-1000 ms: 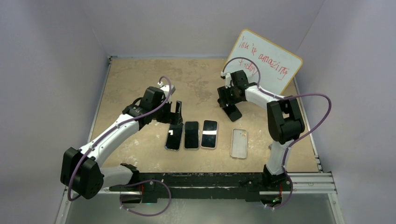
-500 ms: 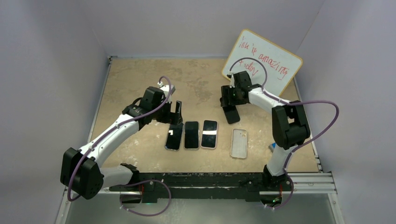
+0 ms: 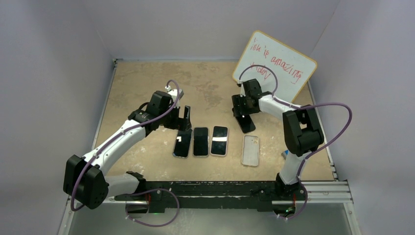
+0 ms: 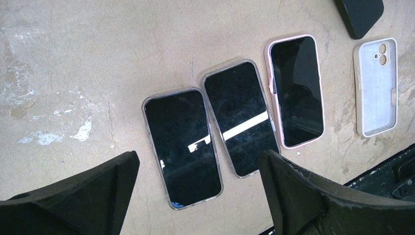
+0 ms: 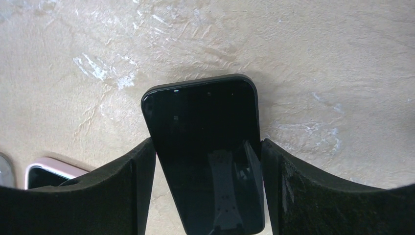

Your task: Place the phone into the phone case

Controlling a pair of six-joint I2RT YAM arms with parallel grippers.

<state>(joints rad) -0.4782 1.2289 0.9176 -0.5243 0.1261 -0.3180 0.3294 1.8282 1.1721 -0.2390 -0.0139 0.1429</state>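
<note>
My right gripper (image 3: 243, 113) is shut on a black phone (image 3: 246, 124), fingers pressed on its long edges; in the right wrist view the black phone (image 5: 208, 147) fills the gap of the gripper (image 5: 208, 152) and tilts down over the table. The empty pale phone case (image 3: 250, 150) lies flat just in front of it, camera hole at the far end; it also shows in the left wrist view (image 4: 376, 87). My left gripper (image 3: 185, 117) is open and empty, above the left cased phone (image 4: 182, 147).
Three cased phones lie side by side: left (image 3: 182, 143), middle (image 3: 200, 141), pink-rimmed right (image 3: 219, 140). A whiteboard (image 3: 275, 65) with red writing leans at the back right. The black rail (image 3: 220, 188) runs along the near table edge.
My right gripper has carried the black phone a little nearer, closer to the empty case. The left arm has not moved.
</note>
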